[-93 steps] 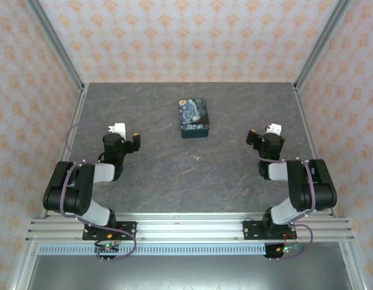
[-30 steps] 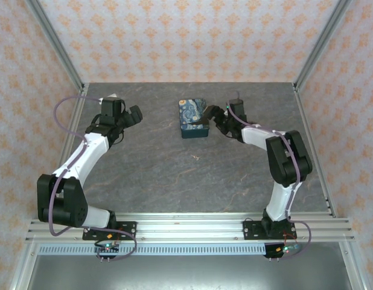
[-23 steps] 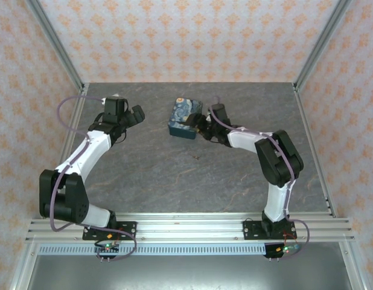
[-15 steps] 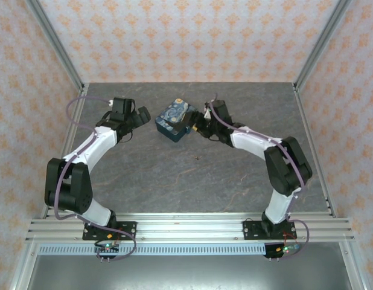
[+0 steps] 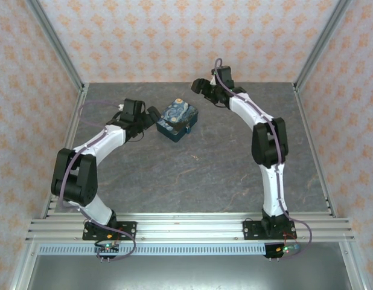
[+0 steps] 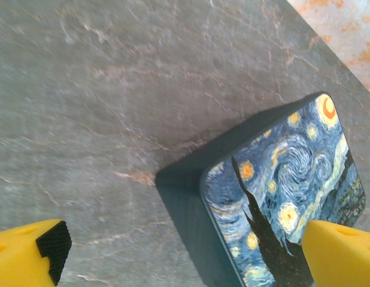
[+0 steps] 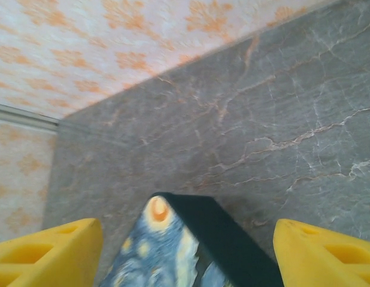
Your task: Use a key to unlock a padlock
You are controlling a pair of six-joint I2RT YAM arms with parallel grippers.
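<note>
Key [image 5: 197, 156], a tiny pale speck, is seen lying on the grey desk [image 5: 247, 175] at 5 o'clock from the starry-night tin [image 5: 176, 119], apart from it. The left pincer [image 5: 151, 115] is spread wide at the tin's 9 o'clock, nothing grasped. The right pincer [image 5: 200, 89] is held released at the tin's 1 o'clock, nothing clasped.

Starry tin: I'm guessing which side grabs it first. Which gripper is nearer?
Left. The left gripper sits open at the tin's left edge; the right gripper hangs apart, beyond its far side.
</note>
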